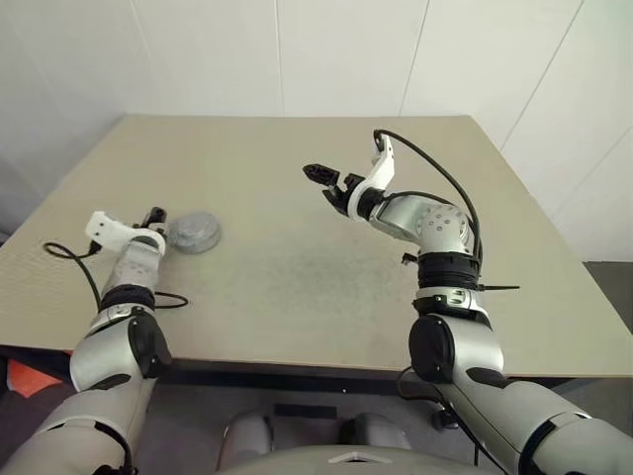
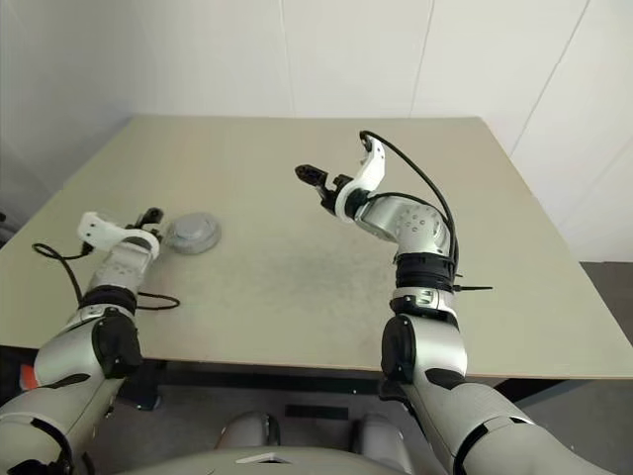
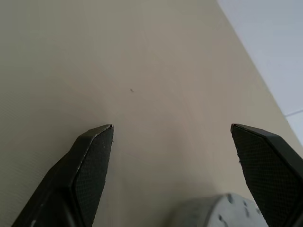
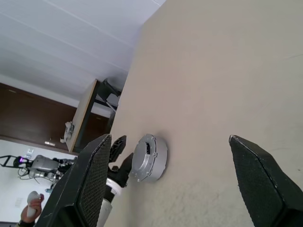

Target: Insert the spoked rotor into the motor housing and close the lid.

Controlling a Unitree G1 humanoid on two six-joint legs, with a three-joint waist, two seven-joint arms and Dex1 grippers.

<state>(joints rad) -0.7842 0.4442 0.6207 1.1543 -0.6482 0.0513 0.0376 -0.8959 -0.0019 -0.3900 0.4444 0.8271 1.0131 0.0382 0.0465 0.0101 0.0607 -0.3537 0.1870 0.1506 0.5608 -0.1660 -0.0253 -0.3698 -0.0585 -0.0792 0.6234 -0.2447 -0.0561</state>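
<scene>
The left gripper (image 1: 155, 220) is seen low over the left part of the table (image 1: 297, 267), its two black fingers (image 3: 90, 170) spread wide apart with nothing held between them. Just to its right, close beside the fingertips, the motor housing (image 1: 194, 233) rests on the table surface as a squat round grey metal piece; whether a fingertip touches it cannot be told. In the left wrist view, the housing's grey rim (image 3: 218, 213) is caught at the edge of the picture, between the fingers and nearer the right-hand one. In the right wrist view it is shown as a closed grey disc with a notched side wall (image 4: 150, 158).

The right gripper (image 1: 326, 185) is held raised above the middle of the table, well apart from the housing, pointing left. Its fingers (image 4: 92, 184) are likewise spread wide, and nothing is gripped.

The table is a plain beige top set against a white panelled wall (image 1: 297, 49).
</scene>
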